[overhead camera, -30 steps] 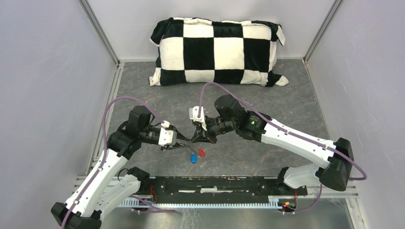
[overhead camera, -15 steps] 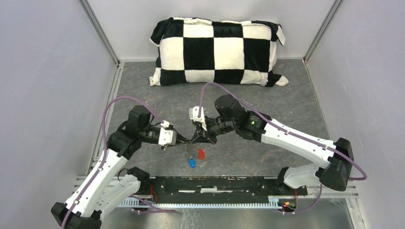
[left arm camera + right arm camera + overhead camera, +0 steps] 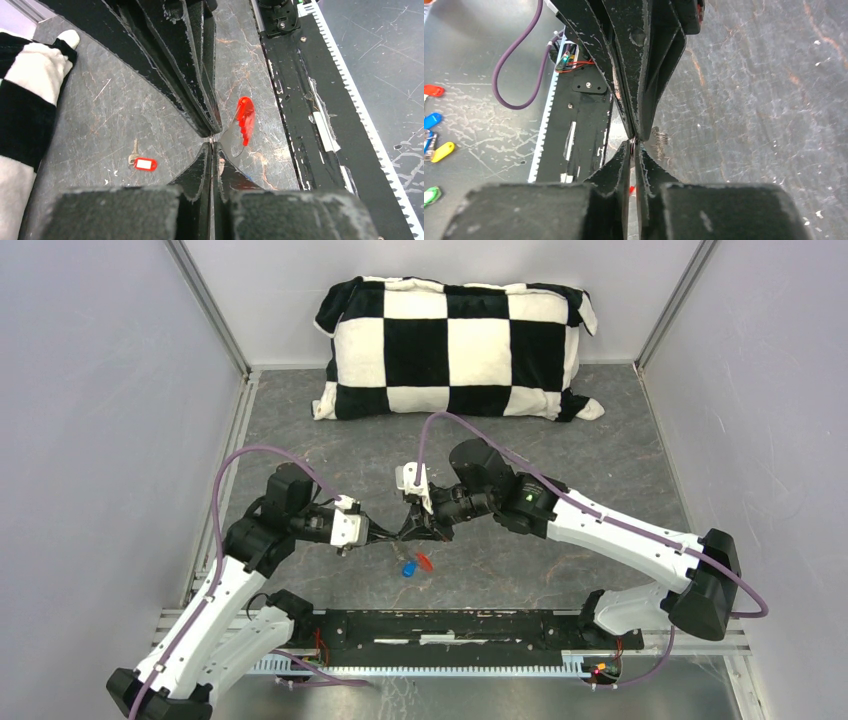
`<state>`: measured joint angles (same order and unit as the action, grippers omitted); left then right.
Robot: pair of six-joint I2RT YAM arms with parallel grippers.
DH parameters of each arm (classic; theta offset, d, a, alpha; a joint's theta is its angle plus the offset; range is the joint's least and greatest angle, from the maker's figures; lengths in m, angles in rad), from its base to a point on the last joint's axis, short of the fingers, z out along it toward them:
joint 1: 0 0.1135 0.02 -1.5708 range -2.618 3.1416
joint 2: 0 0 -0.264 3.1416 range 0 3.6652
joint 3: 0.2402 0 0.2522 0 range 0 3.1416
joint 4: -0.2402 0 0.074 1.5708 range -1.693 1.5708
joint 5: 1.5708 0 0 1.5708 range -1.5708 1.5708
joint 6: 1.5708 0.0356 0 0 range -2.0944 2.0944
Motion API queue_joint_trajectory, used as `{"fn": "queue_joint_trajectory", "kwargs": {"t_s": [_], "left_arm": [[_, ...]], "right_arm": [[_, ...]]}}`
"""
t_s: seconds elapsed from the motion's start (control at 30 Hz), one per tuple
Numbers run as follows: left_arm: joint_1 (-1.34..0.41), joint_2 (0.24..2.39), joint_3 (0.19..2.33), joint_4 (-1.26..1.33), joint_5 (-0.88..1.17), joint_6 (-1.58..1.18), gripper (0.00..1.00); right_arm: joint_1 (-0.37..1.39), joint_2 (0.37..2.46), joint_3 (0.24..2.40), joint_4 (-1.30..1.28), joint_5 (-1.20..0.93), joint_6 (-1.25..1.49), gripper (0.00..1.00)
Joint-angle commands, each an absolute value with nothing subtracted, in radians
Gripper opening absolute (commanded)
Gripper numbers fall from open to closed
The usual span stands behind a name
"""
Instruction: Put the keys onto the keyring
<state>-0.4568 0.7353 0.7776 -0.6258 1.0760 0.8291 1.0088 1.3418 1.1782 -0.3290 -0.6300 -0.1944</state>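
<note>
The left pincer [image 3: 392, 538] has just pressed together, tip to tip with the right pincer [image 3: 412, 531], which pinches the keyring [image 3: 631, 148]; 2 keys [image 3: 424, 561] hang under them near the tabletop's [image 3: 600, 440] near edge; threading looks ready to start.

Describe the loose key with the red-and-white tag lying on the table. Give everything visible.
The key is tiny: a thin silver metal blade joined to a red plastic tag with a white label panel. It lies flat on the grey, scuffed table, its blade pointing away from the tag. It lies apart from the checkered pillow. Only the table touches it.
</note>
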Motion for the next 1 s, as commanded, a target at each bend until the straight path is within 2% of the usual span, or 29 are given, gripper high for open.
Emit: {"fn": "queue_joint_trajectory", "kwargs": {"t_s": [0.0,0.2,0.3,0.4,0.53,0.8,0.97], "left_arm": [[-0.46,0.721,0.767,-0.623,1.074,0.863,0.02],[-0.46,0.64,0.729,-0.623,1.073,1.022,0.02],[-0.461,0.624,0.726,-0.623,1.074,1.053,0.02],[-0.46,0.625,0.738,-0.62,1.071,1.045,0.02],[-0.46,0.618,0.726,-0.488,1.043,0.85,0.02],[-0.46,0.657,0.752,-0.367,1.012,0.562,0.02],[-0.46,0.655,0.749,-0.33,1.018,0.511,0.02]], "right_arm": [[1.008,1.293,1.163,-0.212,-0.622,-0.187,0.19],[1.003,1.215,1.073,-0.126,-0.552,-0.204,0.4],[1.002,1.196,1.05,-0.098,-0.541,-0.213,0.46],[1.002,1.196,1.038,-0.088,-0.542,-0.21,0.51],[1.003,1.197,1.02,-0.053,-0.547,-0.188,0.57],[1.012,1.145,0.942,0.062,-0.492,-0.169,0.57],[1.012,1.113,0.896,0.144,-0.462,-0.148,0.45]]}}
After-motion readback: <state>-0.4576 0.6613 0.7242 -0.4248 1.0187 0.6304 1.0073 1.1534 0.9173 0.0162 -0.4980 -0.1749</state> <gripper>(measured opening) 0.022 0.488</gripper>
